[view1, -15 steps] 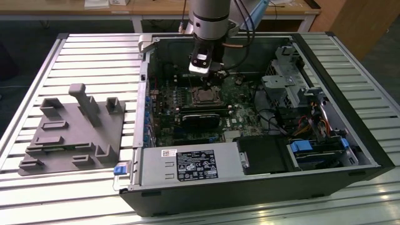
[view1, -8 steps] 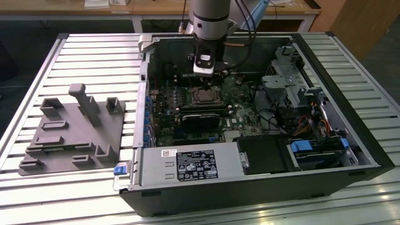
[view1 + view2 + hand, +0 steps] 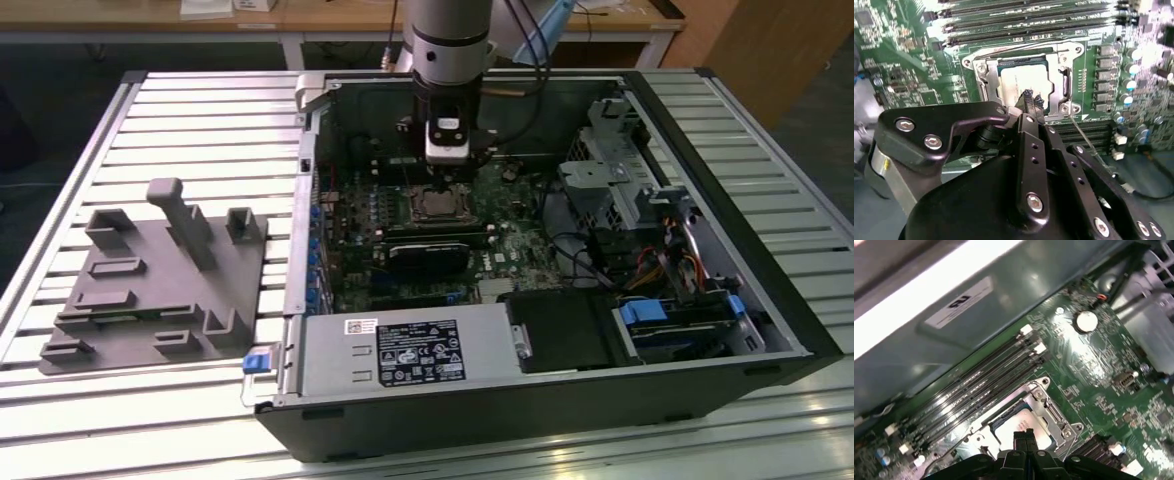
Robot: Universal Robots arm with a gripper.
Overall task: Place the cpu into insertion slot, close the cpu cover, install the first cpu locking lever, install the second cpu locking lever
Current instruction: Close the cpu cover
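The cpu (image 3: 1021, 80) lies flat in the socket on the green board, its silver-grey top showing through the window of the cpu cover (image 3: 983, 75). The thin metal cover lies down flat around it. The insertion slot is hidden beneath them. My gripper (image 3: 1030, 97) hovers just above the chip's edge with both fingers pressed together and nothing between them. In the first wrist view the gripper (image 3: 1023, 434) is over the cpu (image 3: 1019, 421). A thin wire lever (image 3: 1086, 141) sticks out from the socket's corner. In the exterior view the gripper (image 3: 447, 178) hangs above the socket (image 3: 434, 205).
Memory slots (image 3: 1019, 25) run alongside the socket. A black block (image 3: 430, 252) sits beside it, and the power supply box (image 3: 400, 350) is at the case front. Drive cage and cables (image 3: 667, 260) fill the exterior view's right. A grey fixture (image 3: 160, 280) stands outside at the left.
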